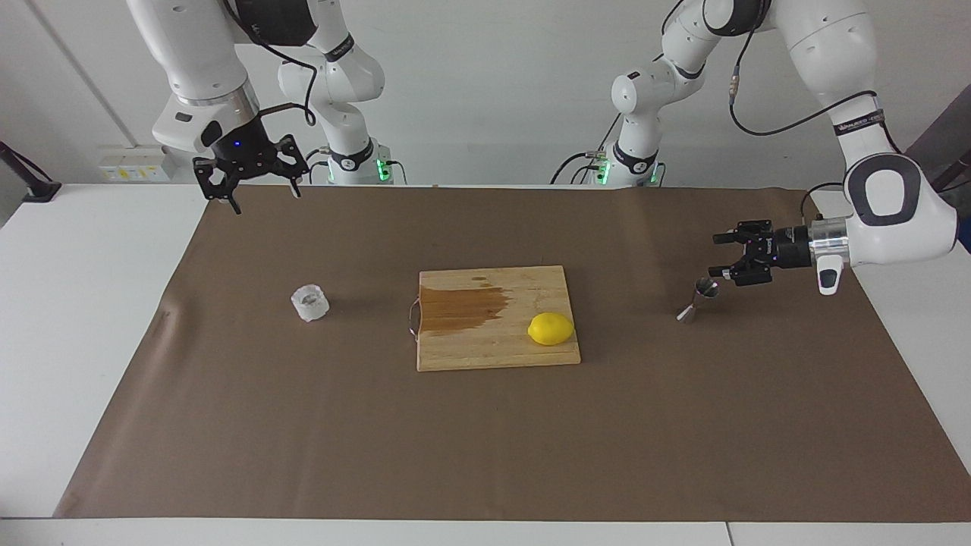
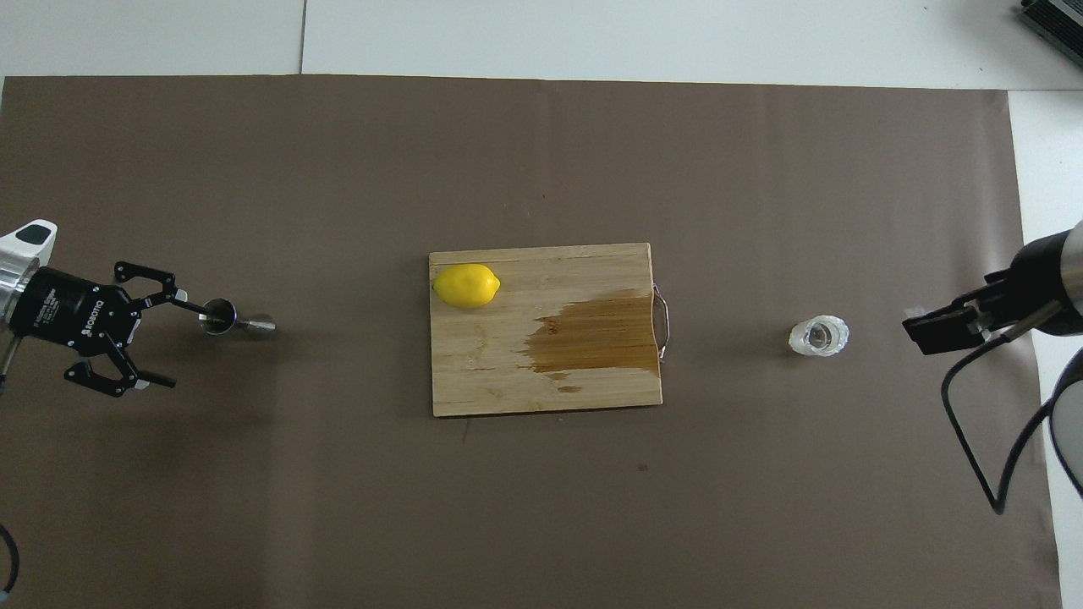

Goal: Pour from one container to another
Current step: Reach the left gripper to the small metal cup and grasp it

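Note:
The clear faceted glass tumbler (image 1: pixel 310 302) (image 2: pixel 819 336) stands on the brown mat toward the right arm's end. Toward the left arm's end stands the steel jigger (image 1: pixel 699 300) (image 2: pixel 233 320). My left gripper (image 1: pixel 715 255) (image 2: pixel 188 347) slants downward, low over the mat beside the jigger, open, with one fingertip close by the jigger's rim; I cannot tell whether it touches. The right gripper (image 1: pixel 264 199) (image 2: pixel 931 330) hangs open and high over the mat's edge, fingers pointing down, well apart from the tumbler.
A wooden cutting board (image 1: pixel 493 356) (image 2: pixel 474 389) with a dark wet stain and a metal handle lies mid-table between the two containers. A yellow lemon (image 1: pixel 551 329) (image 2: pixel 466 285) rests on it at the jigger's side. The brown mat (image 1: pixel 485 455) covers the table.

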`<state>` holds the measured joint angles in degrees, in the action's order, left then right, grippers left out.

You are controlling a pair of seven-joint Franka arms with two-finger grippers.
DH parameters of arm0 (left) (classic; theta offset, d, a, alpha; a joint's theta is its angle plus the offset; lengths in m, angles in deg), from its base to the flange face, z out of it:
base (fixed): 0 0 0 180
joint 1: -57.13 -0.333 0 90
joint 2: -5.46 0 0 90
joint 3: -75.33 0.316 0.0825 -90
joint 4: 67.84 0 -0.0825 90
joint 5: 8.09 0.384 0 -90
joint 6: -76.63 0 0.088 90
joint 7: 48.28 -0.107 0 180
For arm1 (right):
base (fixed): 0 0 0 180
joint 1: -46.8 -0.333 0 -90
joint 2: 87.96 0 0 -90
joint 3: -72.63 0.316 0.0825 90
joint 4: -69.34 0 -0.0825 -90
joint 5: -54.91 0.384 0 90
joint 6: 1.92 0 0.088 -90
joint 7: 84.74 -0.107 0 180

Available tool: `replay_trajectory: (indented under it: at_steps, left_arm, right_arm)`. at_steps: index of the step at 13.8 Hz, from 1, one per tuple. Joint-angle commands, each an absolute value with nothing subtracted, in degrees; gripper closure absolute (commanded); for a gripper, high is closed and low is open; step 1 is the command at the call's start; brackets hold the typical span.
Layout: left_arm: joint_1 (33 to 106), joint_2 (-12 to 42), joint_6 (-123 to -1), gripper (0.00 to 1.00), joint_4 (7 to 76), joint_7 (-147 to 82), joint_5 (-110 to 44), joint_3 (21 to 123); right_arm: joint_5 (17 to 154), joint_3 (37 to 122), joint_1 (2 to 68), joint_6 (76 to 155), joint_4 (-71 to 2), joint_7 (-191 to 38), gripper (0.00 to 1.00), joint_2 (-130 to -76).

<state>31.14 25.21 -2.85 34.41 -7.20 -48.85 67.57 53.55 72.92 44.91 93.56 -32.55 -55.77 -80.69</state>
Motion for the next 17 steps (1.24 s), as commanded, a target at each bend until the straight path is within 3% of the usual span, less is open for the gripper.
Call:
replay_trajectory:
  at_steps: [1, 9, 17]
  left_arm:
    - [23.23, 29.0, -1.24, 0.0, 31.91, 0.04, -54.38, 61.02]
    - [21.53, 33.05, -7.3, 0.0, 33.75, 4.19, -60.38, 60.21]
    - [21.44, 36.74, -8.19, 0.0, 36.04, -1.25, -60.73, 60.12]
  right_arm:
    - [54.11, 72.9, 45.66, 95.99, -37.61, -41.56, 0.0, -78.03]
    - [55.68, 72.72, 46.45, 101.44, -44.47, -16.47, 0.0, -79.87]
    - [55.96, 72.72, 46.36, 101.44, -44.56, -16.1, 0.0, -79.87]
